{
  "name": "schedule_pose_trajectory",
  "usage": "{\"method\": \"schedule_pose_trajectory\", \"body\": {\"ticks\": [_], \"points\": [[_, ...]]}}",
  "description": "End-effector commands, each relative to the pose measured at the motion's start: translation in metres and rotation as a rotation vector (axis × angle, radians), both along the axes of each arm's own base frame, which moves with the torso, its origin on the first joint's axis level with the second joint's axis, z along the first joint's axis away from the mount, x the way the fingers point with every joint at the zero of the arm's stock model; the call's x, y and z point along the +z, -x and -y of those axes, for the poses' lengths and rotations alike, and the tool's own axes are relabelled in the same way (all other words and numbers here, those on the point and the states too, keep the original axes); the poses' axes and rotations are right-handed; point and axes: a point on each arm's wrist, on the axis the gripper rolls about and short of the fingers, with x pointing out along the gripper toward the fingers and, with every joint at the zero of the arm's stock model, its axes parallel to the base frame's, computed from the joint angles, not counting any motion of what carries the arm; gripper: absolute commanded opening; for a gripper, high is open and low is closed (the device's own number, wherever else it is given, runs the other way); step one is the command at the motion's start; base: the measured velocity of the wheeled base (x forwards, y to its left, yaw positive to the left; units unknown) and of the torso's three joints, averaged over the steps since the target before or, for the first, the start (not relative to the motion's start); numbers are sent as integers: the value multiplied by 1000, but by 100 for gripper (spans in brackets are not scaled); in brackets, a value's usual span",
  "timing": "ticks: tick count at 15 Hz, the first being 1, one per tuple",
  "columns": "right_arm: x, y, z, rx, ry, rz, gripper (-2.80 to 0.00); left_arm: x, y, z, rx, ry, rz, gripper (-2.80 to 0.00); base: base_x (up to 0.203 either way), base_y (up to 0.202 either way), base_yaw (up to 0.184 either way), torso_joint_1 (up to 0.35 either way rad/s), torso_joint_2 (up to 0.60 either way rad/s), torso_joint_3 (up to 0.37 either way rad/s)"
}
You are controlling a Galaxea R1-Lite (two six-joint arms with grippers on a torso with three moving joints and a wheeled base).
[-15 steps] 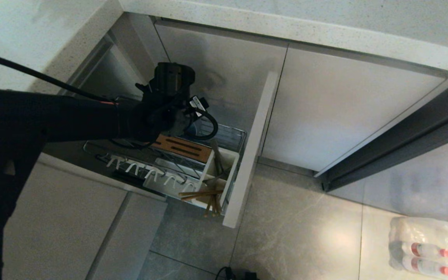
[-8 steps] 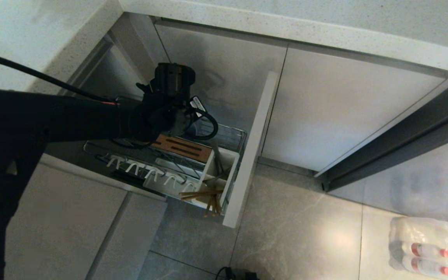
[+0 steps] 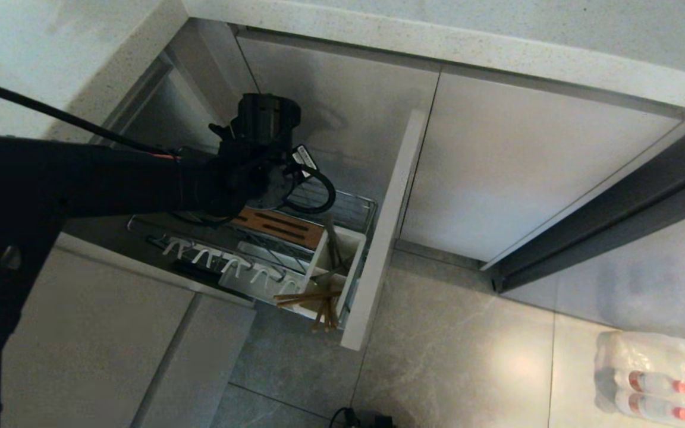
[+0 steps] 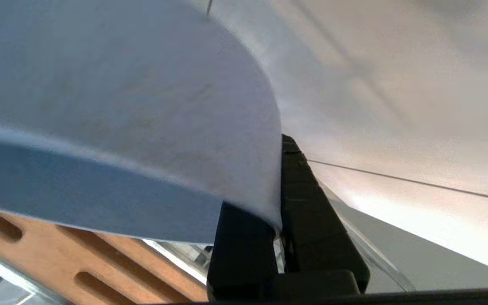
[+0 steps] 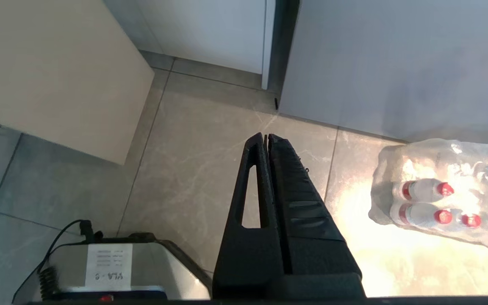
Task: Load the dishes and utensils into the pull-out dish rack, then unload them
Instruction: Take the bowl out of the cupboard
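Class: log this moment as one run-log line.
left gripper: shut on bowl rim, over dish rack | right gripper: shut, parked | chopsticks: in caddy

The light-blue bowl (image 4: 121,106) stood on edge above the rack's brown slotted strip (image 4: 79,267), its rim pinched. Wooden chopsticks (image 3: 313,300) leaned out of the white caddy (image 3: 336,261) in the pulled-out wire rack (image 3: 354,208).

Left arm (image 3: 140,184) over the rack (image 3: 295,238) (chopsticks (image 3: 313,300) inside).
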Motion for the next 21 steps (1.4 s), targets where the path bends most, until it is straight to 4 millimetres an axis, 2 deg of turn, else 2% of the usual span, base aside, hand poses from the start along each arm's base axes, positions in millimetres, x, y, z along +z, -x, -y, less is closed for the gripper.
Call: {"method": "schedule_pose_trajectory", "body": {"ticks": [1,4,7,10,15,18,21], "points": [[0,0,0,0,0,-1,-280,7,7,0,-4,11,14,-280,0,0,0,0,0,0],[0,0,0,0,0,-1,-280,23,24,1,-26,26,39,-280,0,0,0,0,0,0],[0,0,0,0,0,-1,-280,47,55,2,-69,52,81,-280,0,0,0,0,0,0],[0,0,0,0,0,0,-280,78,100,-2,-131,93,141,-280,0,0,0,0,0,0],[0,0,0,0,0,-1,-280,129,197,-15,-286,180,263,-280,0,0,0,0,0,0],[0,0,0,0,0,-1,-280,158,246,-49,-292,163,372,-280,0,0,0,0,0,0],[0,0,0,0,0,-1,-280,190,260,-86,-193,-26,499,-280,0,0,0,0,0,0]]}}
